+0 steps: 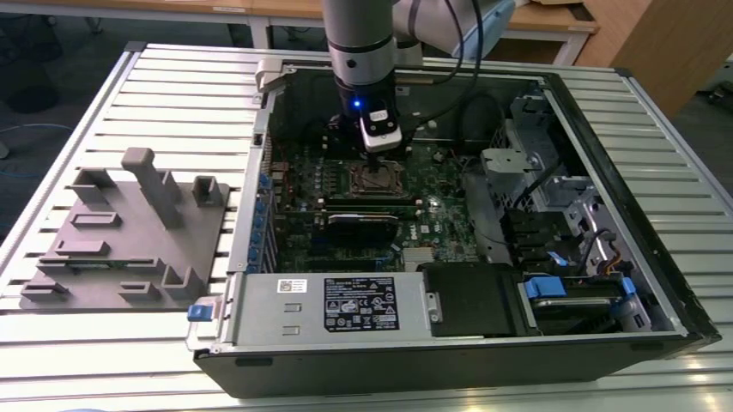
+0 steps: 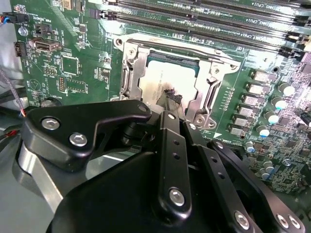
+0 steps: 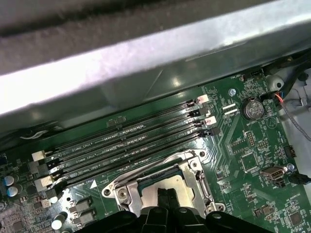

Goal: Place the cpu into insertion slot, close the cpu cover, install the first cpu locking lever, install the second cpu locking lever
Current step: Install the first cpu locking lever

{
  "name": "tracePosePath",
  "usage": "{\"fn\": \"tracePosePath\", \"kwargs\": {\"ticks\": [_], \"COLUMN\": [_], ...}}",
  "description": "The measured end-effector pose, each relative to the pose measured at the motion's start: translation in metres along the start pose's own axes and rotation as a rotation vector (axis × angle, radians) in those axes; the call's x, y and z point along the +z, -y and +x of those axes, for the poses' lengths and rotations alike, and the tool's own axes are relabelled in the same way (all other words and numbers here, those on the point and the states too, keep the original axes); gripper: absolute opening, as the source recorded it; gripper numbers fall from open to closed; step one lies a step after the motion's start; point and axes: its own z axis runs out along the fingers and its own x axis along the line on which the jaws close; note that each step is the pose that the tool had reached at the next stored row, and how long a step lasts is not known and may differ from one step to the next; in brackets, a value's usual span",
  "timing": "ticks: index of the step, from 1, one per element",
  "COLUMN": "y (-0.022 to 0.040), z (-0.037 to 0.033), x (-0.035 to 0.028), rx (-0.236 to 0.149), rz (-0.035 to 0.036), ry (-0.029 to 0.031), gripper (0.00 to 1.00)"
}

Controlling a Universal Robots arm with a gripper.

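Exterior view. An open computer case (image 1: 619, 257) lies on its side on a slatted metal counter (image 1: 172, 77). The arm (image 1: 360, 43) comes straight down into the case, and the jaws of the gripper (image 1: 375, 156) sit just above the insertion slot (image 1: 375, 179) near the middle of the green motherboard (image 1: 441, 227). A grey moulded fixture (image 1: 126, 236) rests on the counter at the exterior view's left, close beside the case. The silver-grey power supply box (image 1: 332, 305) fills the near edge of the case; a black card (image 1: 363, 220) stands between it and the slot.

Second wrist view. The black linkage of the gripper (image 2: 170, 96) fills the foreground. The fingertips (image 2: 166, 93) are drawn together and hang over the cpu (image 2: 167, 77), whose pale grey top shows inside the square opening. The cpu cover (image 2: 165, 46) lies flat down around it, with the chip seated in the insertion slot (image 2: 127, 73). Whether the tips touch the chip I cannot tell; nothing is seen gripped between them. Long black memory slots (image 2: 204, 19) run beyond the socket.

First wrist view. The gripper (image 3: 167, 194) appears as two dark tips pressed side by side over the cpu (image 3: 148, 187). The cpu cover (image 3: 146, 170) frames the chip. Memory slots (image 3: 126, 145) lie just beside it, with the case wall (image 3: 146, 63) behind.
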Motion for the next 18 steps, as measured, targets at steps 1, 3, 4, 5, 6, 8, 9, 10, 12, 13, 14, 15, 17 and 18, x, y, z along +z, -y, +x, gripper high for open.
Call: {"fn": "tracePosePath", "kwargs": {"ticks": [1,3,4,5,6,8,9,10,12,13,14,15,17,18], "y": [-0.0001,-0.0002,-0.0003,-0.0005,-0.0006,-0.0006,-0.0005,-0.0005,-0.0006,-0.0006,-0.0006,-0.0006,-0.0006,-0.0006], "z": [0.0,0.0001,0.0002,0.0003,0.0003,0.0004,0.0005,0.0005,0.0004,0.0004,0.0004,0.0005,0.0005,0.0005], "x": [0.0002,0.0006,0.0008,0.0011,0.0013,0.0017,0.0016,0.0016,0.0017,0.0017,0.0017,0.0018,0.0022,0.0023], "rx": [0.0,-0.001,-0.001,-0.002,-0.002,-0.004,-0.004,-0.004,-0.004,-0.004,-0.004,-0.006,-0.028,-0.041], "rz": [0.0002,0.0016,0.0025,0.0035,0.0048,0.0076,0.0081,0.0081,0.0081,0.0081,0.0081,0.0077,0.0041,0.0023], "ry": [-0.001,-0.0037,-0.006,-0.009,-0.0127,-0.0209,-0.0215,-0.0218,-0.0221,-0.0222,-0.0223,-0.0225,-0.0235,-0.0244], "gripper": [0.1,0.1,0.1,0.1,0.1,0.1,0.1,0.1,0.1,0.1,0.1,0.1,0.1,0.1]}}
